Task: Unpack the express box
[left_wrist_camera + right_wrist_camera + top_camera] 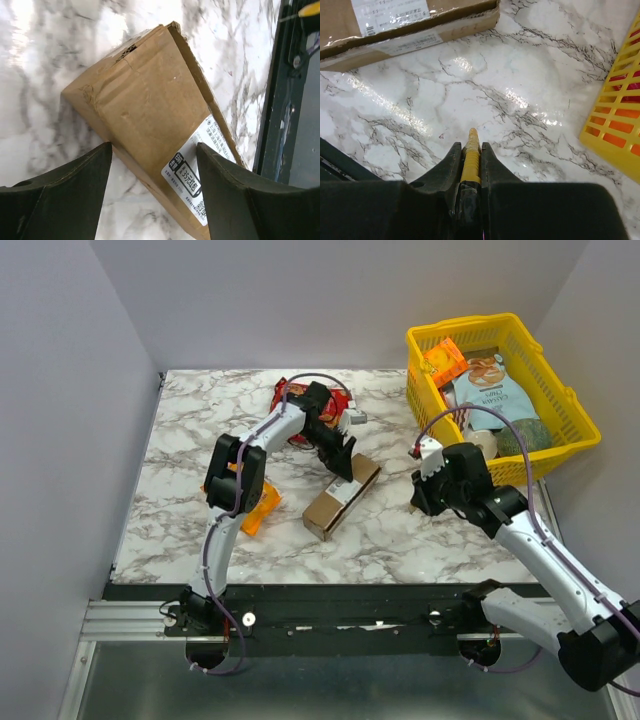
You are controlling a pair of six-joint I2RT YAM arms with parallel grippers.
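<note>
As my left gripper (154, 150) hangs over the express box (145, 95), its matte black jaws stand wide over the middle of the carton. Whether they press on it I cannot tell. The box is long and narrow, made of creased brown cardboard that is crumpled at one corner, and it bears a white printed label (192, 165). It lies slantwise near the middle of the glossy white, grey-veined marble table (180, 440), a little toward the near edge. My right gripper (470, 146) is clenched on a slim yellow rod (471, 162). The rod's tapered tip pokes out past the fingertips above bare marble, between the box and the yellow plastic lattice basket (560, 455) at the table's far right corner. Glossy snack bags (495, 390) fill the basket.
</note>
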